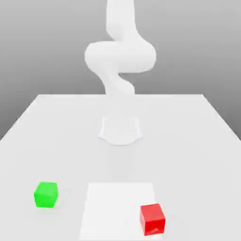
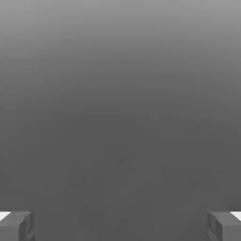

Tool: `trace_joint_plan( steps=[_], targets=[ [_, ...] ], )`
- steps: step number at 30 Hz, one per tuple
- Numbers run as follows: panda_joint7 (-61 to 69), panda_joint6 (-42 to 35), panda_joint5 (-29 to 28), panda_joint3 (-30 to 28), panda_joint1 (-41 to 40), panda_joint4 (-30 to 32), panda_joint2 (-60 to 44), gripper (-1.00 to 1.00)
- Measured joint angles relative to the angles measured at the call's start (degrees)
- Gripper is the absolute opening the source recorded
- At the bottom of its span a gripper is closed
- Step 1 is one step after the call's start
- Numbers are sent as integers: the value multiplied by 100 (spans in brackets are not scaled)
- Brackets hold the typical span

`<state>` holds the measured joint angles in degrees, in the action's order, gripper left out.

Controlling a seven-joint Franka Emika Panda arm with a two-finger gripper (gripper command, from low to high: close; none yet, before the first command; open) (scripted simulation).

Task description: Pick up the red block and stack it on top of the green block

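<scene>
Nearest the exterior camera, 2 cubes rest on the white surface (image 1: 188,122), well apart: the green block (image 1: 46,195) toward the exterior view's left, the red block (image 1: 152,219) toward its right. Neither face bears legible writing. Behind them rises the white arm (image 1: 120,56). The gripper (image 2: 120,226) holds nothing, jaws spread wide.

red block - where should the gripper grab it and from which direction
Best taken from straight above, fingers closing on two opposite side faces of the red block. It sits flat on the table, apart from the green block, so nothing crowds its sides. It looks slightly turned, so the wrist likely needs a small turn to square the pads to its faces. The gripper is open with nothing between its fingers.
</scene>
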<state>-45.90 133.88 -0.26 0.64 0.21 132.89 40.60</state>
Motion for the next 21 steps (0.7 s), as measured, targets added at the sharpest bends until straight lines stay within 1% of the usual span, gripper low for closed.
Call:
trace_joint_plan(
  steps=[21],
  targets=[
    [-51,1760,-218,444,301,927,-4397,0]
  ],
)
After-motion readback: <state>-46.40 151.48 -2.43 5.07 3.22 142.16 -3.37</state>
